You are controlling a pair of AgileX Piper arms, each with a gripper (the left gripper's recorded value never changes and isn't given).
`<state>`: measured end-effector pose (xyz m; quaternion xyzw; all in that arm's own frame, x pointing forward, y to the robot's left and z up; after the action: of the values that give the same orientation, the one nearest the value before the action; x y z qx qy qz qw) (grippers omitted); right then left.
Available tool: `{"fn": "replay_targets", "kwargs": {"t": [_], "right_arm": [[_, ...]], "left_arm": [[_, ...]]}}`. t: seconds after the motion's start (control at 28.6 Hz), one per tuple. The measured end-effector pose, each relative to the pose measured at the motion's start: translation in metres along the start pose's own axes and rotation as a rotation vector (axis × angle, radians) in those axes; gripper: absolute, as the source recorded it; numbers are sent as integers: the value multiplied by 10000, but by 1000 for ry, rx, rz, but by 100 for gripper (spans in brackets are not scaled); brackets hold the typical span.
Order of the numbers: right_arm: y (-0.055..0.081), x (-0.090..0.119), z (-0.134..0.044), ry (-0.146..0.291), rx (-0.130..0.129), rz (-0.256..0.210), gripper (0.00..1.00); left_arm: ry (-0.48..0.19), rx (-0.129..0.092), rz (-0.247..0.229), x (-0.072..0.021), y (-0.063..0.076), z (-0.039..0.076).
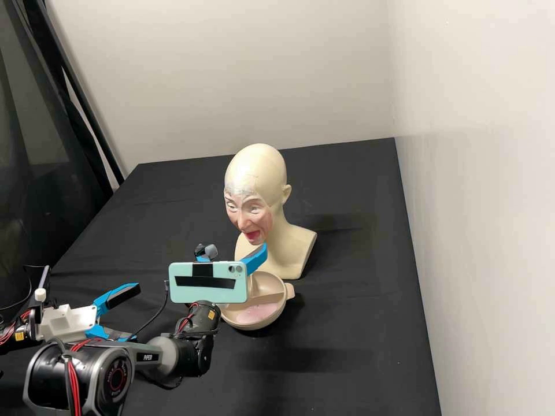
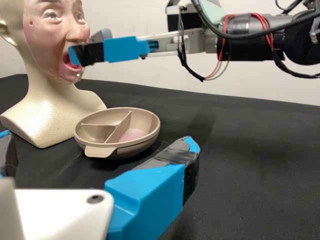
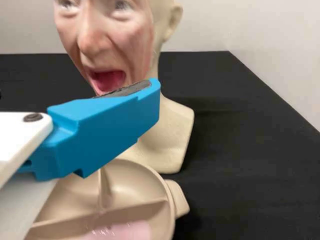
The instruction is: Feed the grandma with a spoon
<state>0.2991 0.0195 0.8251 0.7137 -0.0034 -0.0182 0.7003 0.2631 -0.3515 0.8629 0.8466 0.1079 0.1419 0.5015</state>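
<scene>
**Hovering at the open mouth, with the spoon hard to make out**

At the near left of the black bench (image 1: 358,190), the left gripper (image 1: 134,312) lies low over the cloth. Its jaws are spread wide with nothing between them. In its own wrist view one blue finger (image 2: 160,185) looms in the foreground, while the other is cut to a sliver at the frame edge.

Next along, the right arm stretches in from the near edge with a teal slab (image 1: 208,282), crossed by black tape, on its wrist. In the high view the slab hides most of the right gripper (image 1: 256,258) and the bowl's near-left rim. The gripper's blue end slants up past the slab towards the grandma head (image 1: 257,196). Whether this gripper is open or closed cannot be told.

From the left wrist view its dark tip sits level with the lips, right at the mouth, though contact cannot be judged. A grey rounded piece (image 2: 101,35) shows just behind that tip. Whether it is the spoon cannot be told.

Below the gripper sits a beige divided bowl (image 1: 276,284), just in front of the bust's base. It has something pale pink in one compartment and a small tab handle.

The head is a cream bust with a painted face and a red, open mouth, turned towards the near left. The right wrist view cuts off its crown. A pale wall (image 1: 491,231) borders the bench on the right.
</scene>
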Motion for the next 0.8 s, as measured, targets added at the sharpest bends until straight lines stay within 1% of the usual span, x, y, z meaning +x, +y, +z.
{"fn": "replay_targets", "kwargs": {"t": [0.1, 0.17, 0.21, 0.35, 0.49, 0.66, 0.8], "right_arm": [[15, -76, 64, -13, 10, -5, 0], [37, -113, 85, -17, 16, 2, 0], [61, -136, 86, -9, 23, 12, 0], [97, -171, 99, 6, 21, 32, 0], [116, -219, 131, 15, 6, 35, 0], [116, -248, 175, 2, 7, 30, 0], [106, -276, 202, -2, 3, 24, 0]], "left_arm": [[0, 0, 0, 0, 0, 0], [0, 0, 0, 0, 0, 0], [0, 0, 0, 0, 0, 0], [1, 0, -2, -10, -10, -2], [2, -1, -10, -28, -30, -6], [-3, 0, -12, -27, -34, 10], [-6, 0, -12, -27, -36, 16]]}}
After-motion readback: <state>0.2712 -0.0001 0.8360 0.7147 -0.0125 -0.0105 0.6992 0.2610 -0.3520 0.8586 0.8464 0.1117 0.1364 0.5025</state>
